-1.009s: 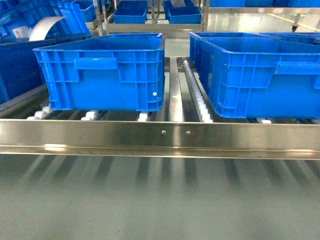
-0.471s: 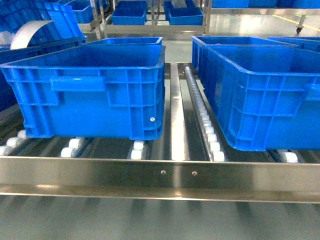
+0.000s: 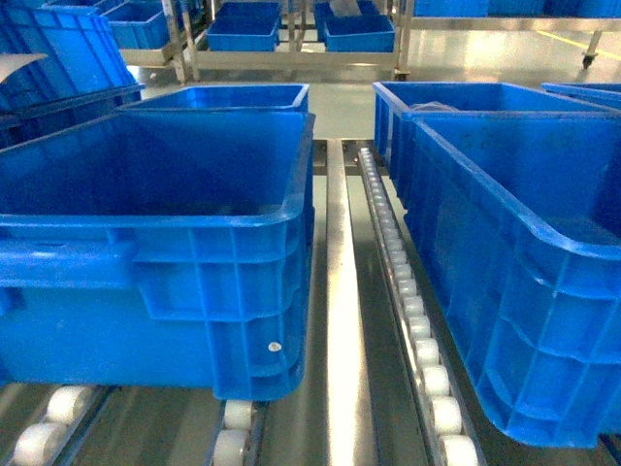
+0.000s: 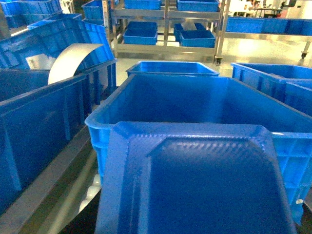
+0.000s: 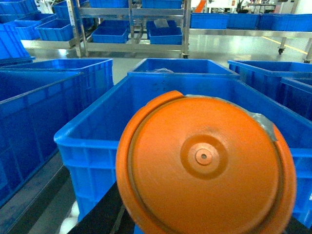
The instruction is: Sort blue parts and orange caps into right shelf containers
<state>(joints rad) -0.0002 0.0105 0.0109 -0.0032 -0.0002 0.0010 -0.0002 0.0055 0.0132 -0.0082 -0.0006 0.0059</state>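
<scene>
Two right shelf containers stand side by side on a roller shelf in the head view: a left crate [image 3: 194, 311] and a right crate [image 3: 524, 320], both big and bright blue. No gripper shows there. In the left wrist view a flat blue part [image 4: 204, 185] with bevelled corners fills the lower frame, held up just before the near rim of a crate [image 4: 97, 119]; it hides my left fingers. In the right wrist view a round orange cap [image 5: 204, 165] with a small centre boss hangs over the near rim of a crate [image 5: 83, 141], hiding my right fingers.
White rollers [image 3: 417, 330] and a steel rail [image 3: 337, 291] run between the two crates. More blue crates [image 3: 223, 95] stand behind them, and a metal rack with blue bins [image 3: 281, 34] at the back. Stacked crates with a curved white sheet [image 4: 70, 61] lie to the left.
The head view has closed in on the shelf. Both crates loom much larger and the steel front rail has dropped out of the bottom of the view.
</scene>
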